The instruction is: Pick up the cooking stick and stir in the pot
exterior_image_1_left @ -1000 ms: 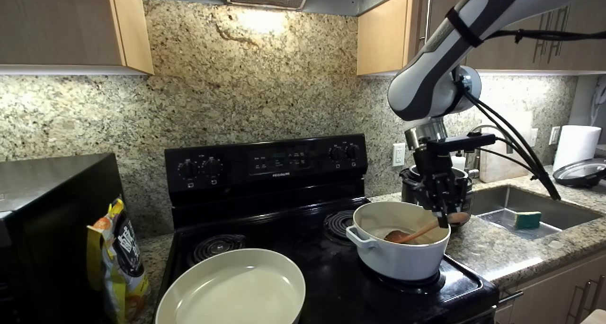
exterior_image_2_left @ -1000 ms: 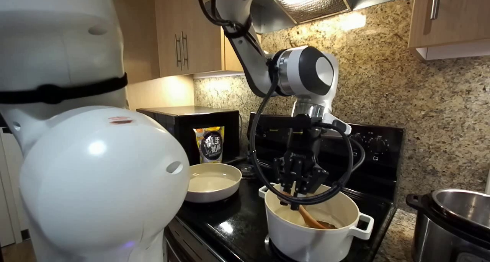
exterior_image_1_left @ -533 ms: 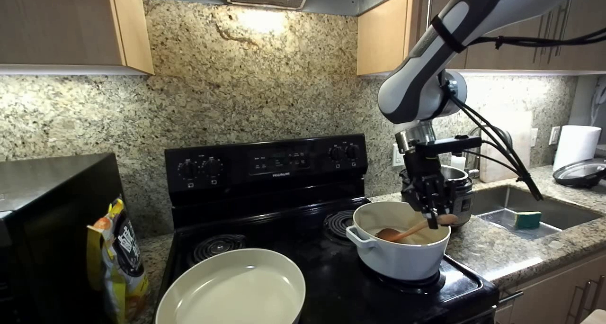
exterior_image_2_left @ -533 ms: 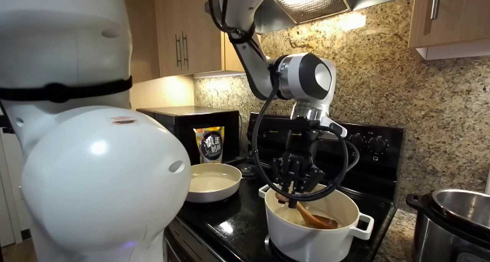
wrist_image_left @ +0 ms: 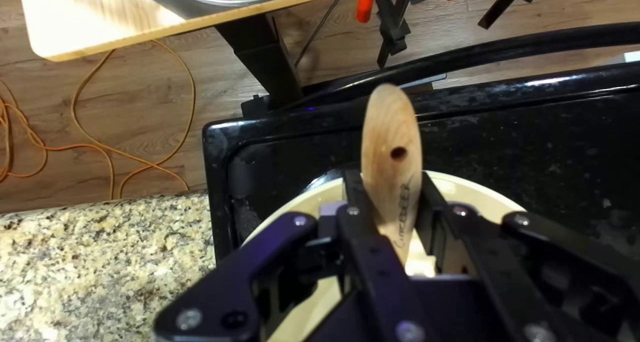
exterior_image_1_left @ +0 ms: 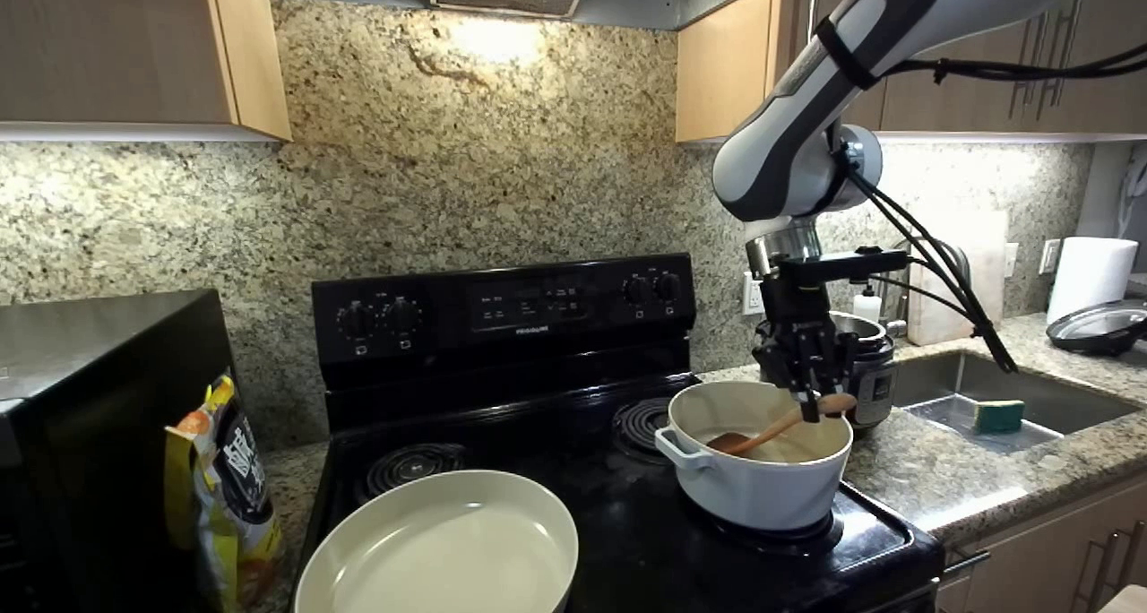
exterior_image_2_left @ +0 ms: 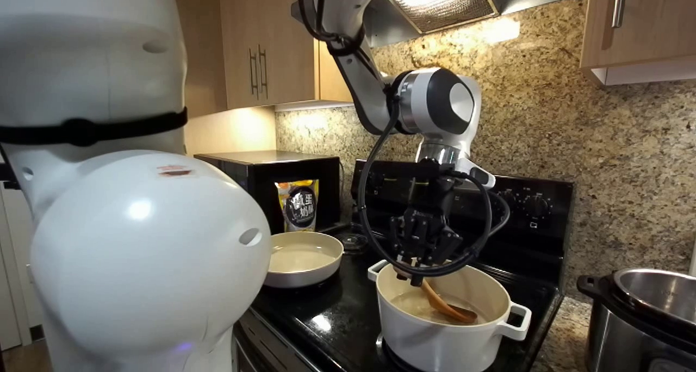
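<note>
Hand (wrist_image_left: 391, 184) grips cooking stick (wrist_image_left: 392, 163) near its upper end, stick slanting down into white pot (exterior_image_2_left: 437, 340); held there, I judge, to leave reach for stirring

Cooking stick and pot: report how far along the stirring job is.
Done: the cooking stick is picked up, clamped in the tool, its darker end inside the pot in both exterior views. In hand: stirring, apparently; that darker end has shifted within the pot over the last second. Left: likely the rest of the stirring; nothing visible shows how much is wanted.
</note>
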Motion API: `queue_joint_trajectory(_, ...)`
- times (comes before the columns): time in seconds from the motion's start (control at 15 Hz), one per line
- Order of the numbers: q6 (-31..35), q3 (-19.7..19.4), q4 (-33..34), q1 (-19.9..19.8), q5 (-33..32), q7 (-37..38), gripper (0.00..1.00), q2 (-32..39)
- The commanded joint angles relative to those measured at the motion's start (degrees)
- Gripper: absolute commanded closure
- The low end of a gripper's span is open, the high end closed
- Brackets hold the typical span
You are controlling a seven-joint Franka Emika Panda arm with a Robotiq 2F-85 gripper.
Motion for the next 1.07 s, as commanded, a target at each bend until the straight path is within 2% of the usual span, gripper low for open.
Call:
queue_joint_trajectory(0.0, 1.5, -0.5, 0.7, -1.0, -1.9, 3.0, 0.92, 0.1)
queue_joint_trajectory(0.6, -0.9, -1.2, -0.4, -2.1, -5.8, 3.3, 0.92, -2.5)
queue_joint_trajectory(1.0, -6.4, -0.1, -1.7, -0.1, -3.3, -1.2, 0.92, -3.0)
